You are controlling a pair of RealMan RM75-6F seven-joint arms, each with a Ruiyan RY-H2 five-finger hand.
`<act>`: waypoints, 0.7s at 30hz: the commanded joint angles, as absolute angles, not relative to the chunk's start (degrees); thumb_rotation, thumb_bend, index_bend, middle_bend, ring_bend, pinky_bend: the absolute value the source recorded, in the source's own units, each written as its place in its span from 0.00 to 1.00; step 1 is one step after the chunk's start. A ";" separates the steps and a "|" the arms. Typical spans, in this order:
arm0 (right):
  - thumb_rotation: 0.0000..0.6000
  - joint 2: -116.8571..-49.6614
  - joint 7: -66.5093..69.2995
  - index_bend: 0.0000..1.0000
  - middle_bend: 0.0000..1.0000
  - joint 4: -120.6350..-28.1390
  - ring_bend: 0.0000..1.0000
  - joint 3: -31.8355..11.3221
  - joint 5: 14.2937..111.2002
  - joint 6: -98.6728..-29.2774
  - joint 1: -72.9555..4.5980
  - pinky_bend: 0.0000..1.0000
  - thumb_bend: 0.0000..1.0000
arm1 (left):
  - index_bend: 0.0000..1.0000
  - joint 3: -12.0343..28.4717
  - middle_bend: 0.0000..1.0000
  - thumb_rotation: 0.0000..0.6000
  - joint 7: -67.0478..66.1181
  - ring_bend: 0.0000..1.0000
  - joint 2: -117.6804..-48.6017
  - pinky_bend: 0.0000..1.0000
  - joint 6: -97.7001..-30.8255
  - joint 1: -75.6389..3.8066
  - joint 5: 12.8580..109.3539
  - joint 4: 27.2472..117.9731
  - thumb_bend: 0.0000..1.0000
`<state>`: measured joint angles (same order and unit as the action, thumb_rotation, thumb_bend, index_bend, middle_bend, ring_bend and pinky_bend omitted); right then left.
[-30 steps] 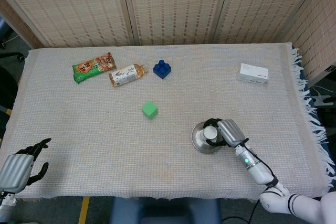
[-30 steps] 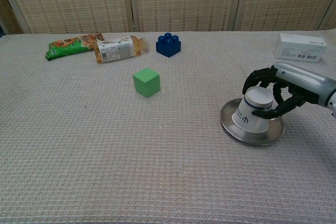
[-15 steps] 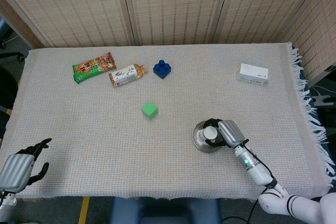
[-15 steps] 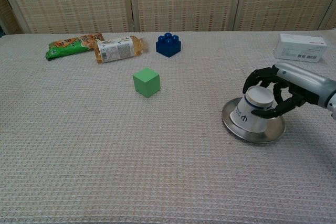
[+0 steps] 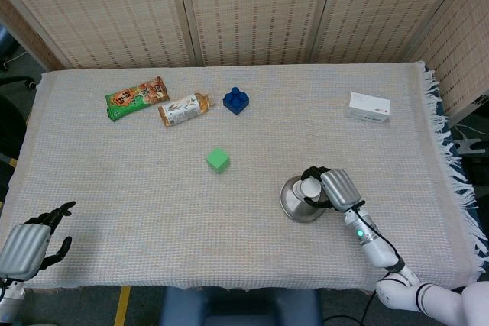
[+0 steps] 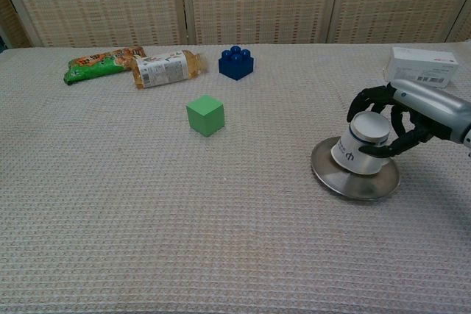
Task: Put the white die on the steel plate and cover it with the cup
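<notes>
A woven beige tablecloth (image 5: pixel 153 211) covers the table; on its right near part sits the steel plate (image 6: pixel 355 179), and an upturned white paper cup (image 6: pixel 362 146) stands tilted on it, base uppermost; the right hand (image 6: pixel 401 117) wraps its dark fingers (image 6: pixel 370 96) around the cup's top; the white die is not visible in either view, so I cannot tell where it lies. The left hand (image 5: pixel 29 240) hangs at the table's near left corner, fingers apart, holding nothing. At the far side lie a green snack packet (image 5: pixel 136 97), a small drink bottle (image 5: pixel 183 108) just beside it, a white carton (image 5: pixel 368 107), a blue building brick (image 5: pixel 236 100); a green cube (image 5: pixel 218 160) sits mid-table.
</notes>
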<state>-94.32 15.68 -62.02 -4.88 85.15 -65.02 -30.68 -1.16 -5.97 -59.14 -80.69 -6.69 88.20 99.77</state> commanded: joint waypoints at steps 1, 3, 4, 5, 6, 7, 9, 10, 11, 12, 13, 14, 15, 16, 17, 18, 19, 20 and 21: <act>1.00 -94.54 19.58 0.59 0.52 -62.97 0.42 -4.99 84.29 -63.49 -30.34 0.66 0.15 | 0.15 -1.17 0.29 1.00 -5.97 0.35 -59.14 0.47 -80.74 -6.66 88.22 99.77 0.44; 1.00 -91.95 25.39 0.59 0.52 -66.37 0.42 -4.16 84.34 -59.85 -31.12 0.66 0.15 | 0.15 -1.18 0.29 1.00 -5.98 0.35 -59.14 0.47 -80.75 -6.65 88.22 99.80 0.44; 1.00 -90.76 27.52 0.59 0.52 -67.50 0.42 -3.71 84.71 -58.49 -31.57 0.66 0.15 | 0.15 -1.17 0.29 1.00 -5.97 0.35 -59.14 0.47 -80.76 -6.65 88.21 99.80 0.44; 1.00 -90.25 28.38 0.59 0.52 -67.87 0.42 -3.53 84.90 -57.99 -31.75 0.66 0.15 | 0.15 -1.17 0.29 1.00 -5.97 0.35 -59.14 0.47 -80.77 -6.64 88.21 99.81 0.44; 1.00 -90.09 28.59 0.59 0.52 -67.86 0.42 -3.45 85.12 -58.01 -31.83 0.66 0.15 | 0.15 -1.17 0.29 1.00 -6.00 0.35 -59.12 0.47 -80.80 -6.63 88.23 99.85 0.44; 1.00 -90.22 28.32 0.59 0.52 -67.54 0.42 -3.47 85.30 -58.35 -31.81 0.66 0.15 | 0.15 -1.18 0.29 1.00 -6.01 0.35 -59.13 0.47 -80.83 -6.61 88.22 99.83 0.44; 1.00 -90.93 27.15 0.59 0.52 -66.52 0.42 -3.65 85.48 -59.50 -31.60 0.66 0.15 | 0.15 -1.19 0.29 1.00 -5.99 0.35 -59.11 0.47 -80.89 -6.57 88.26 99.83 0.44; 1.00 -91.49 26.20 0.59 0.52 -65.79 0.42 -3.86 85.52 -60.43 -31.39 0.66 0.15 | 0.15 -1.17 0.29 1.00 -5.97 0.35 -59.12 0.47 -80.91 -6.56 88.23 99.81 0.44; 1.00 -92.02 25.16 0.59 0.52 -65.07 0.42 -4.06 85.56 -61.31 -31.19 0.66 0.15 | 0.15 -1.18 0.29 1.00 -5.98 0.35 -59.11 0.47 -80.89 -6.56 88.21 99.80 0.44; 1.00 -92.66 23.94 0.59 0.52 -64.26 0.42 -4.32 85.56 -62.32 -30.96 0.66 0.15 | 0.15 -1.18 0.29 1.00 -5.98 0.35 -59.11 0.47 -80.84 -6.57 88.16 99.80 0.44; 1.00 -93.32 22.71 0.59 0.52 -63.45 0.42 -4.56 85.56 -63.36 -30.71 0.66 0.15 | 0.15 -1.19 0.29 1.00 -5.99 0.35 -59.09 0.47 -80.78 -6.58 88.12 99.82 0.44; 1.00 -93.97 21.77 0.59 0.52 -62.73 0.42 -4.64 85.69 -64.23 -30.49 0.66 0.15 | 0.15 -1.21 0.29 1.00 -5.98 0.35 -59.06 0.47 -80.74 -6.59 88.11 99.86 0.44; 1.00 -93.96 22.29 0.59 0.52 -62.91 0.42 -4.45 85.74 -63.97 -30.50 0.66 0.15 | 0.15 -1.21 0.29 1.00 -6.01 0.35 -59.05 0.47 -80.71 -6.60 88.10 99.88 0.44; 1.00 -93.49 23.75 0.59 0.52 -63.77 0.42 -4.22 85.62 -63.11 -30.60 0.66 0.15 | 0.15 -1.22 0.29 1.00 -6.06 0.35 -59.04 0.47 -80.70 -6.61 88.13 99.89 0.44; 1.00 -92.79 25.16 0.59 0.52 -64.76 0.42 -4.13 85.41 -62.32 -30.68 0.66 0.15 | 0.15 -1.24 0.29 1.00 -6.09 0.35 -59.03 0.47 -80.73 -6.61 88.20 99.93 0.44; 1.00 -92.66 24.63 0.59 0.52 -64.65 0.42 -4.21 85.48 -62.55 -30.69 0.66 0.15 | 0.15 -1.25 0.29 1.00 -6.11 0.35 -59.04 0.47 -80.74 -6.61 88.24 99.94 0.44; 1.00 -93.02 22.83 0.59 0.52 -63.76 0.42 -4.39 85.65 -63.47 -30.58 0.66 0.15 | 0.15 -1.27 0.29 1.00 -6.15 0.35 -59.04 0.47 -80.72 -6.62 88.28 99.94 0.44; 1.00 -94.11 19.72 0.59 0.52 -62.07 0.42 -4.74 85.79 -65.21 -30.26 0.67 0.15 | 0.15 -1.28 0.29 1.00 -6.15 0.35 -59.03 0.47 -80.70 -6.63 88.30 99.96 0.44; 1.00 -94.98 18.02 0.59 0.52 -61.01 0.42 -4.93 85.88 -66.29 -30.04 0.67 0.15 | 0.15 -1.27 0.29 1.00 -6.15 0.35 -59.03 0.47 -80.72 -6.62 88.29 99.97 0.44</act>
